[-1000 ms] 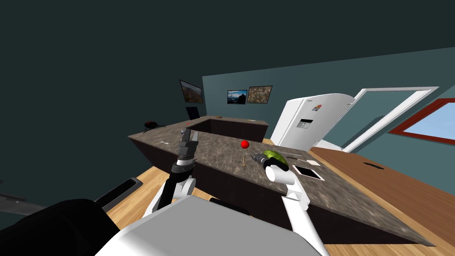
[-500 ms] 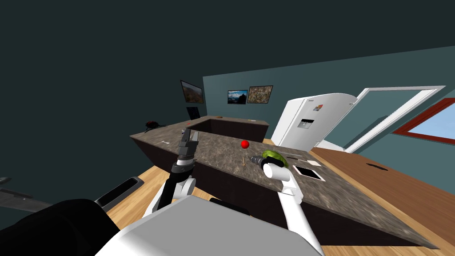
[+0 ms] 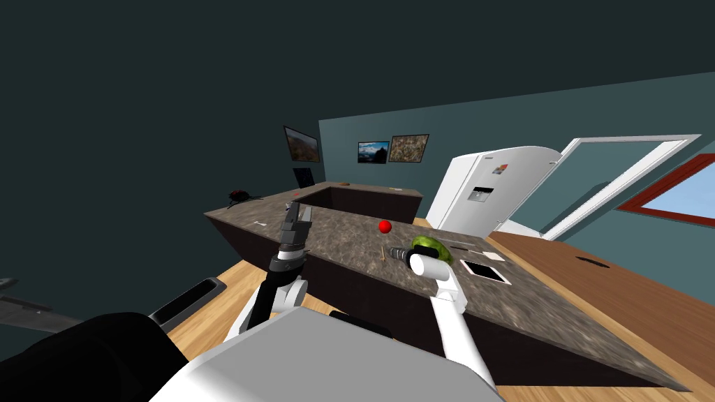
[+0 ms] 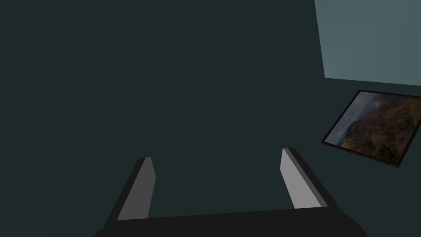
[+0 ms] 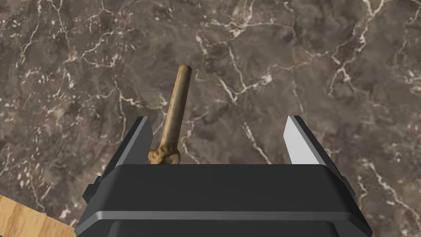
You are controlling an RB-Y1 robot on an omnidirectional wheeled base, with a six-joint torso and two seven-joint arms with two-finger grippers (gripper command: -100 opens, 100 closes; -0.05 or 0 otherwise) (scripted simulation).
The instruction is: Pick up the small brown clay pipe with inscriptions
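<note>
Over the dark marbled countertop (image 5: 287,61), the right gripper (image 5: 218,117) hangs with its two fingers spread wide and nothing clamped between them. The small brown pipe (image 5: 175,111) lies flat on the stone inside that gap, off centre and just beside one finger (image 5: 142,133). Its knobbly bowl end sits at the gripper's dark body, and the stem runs straight out past the fingertips. Contact between pipe and finger cannot be confirmed. A strip of light wooden floor (image 5: 20,214) shows past the counter's edge.

The head view places this arm reaching over the near side of the long counter. A red ball (image 3: 385,226) rests further along the top, and a green object (image 3: 433,246) lies just beyond the right wrist. A flat white-rimmed slab (image 3: 484,270) lies near it. A white refrigerator (image 3: 482,185) stands against the teal wall behind the counter.

The left gripper (image 4: 217,154) is raised above the counter's left part, fingers likewise apart and holding nothing.
</note>
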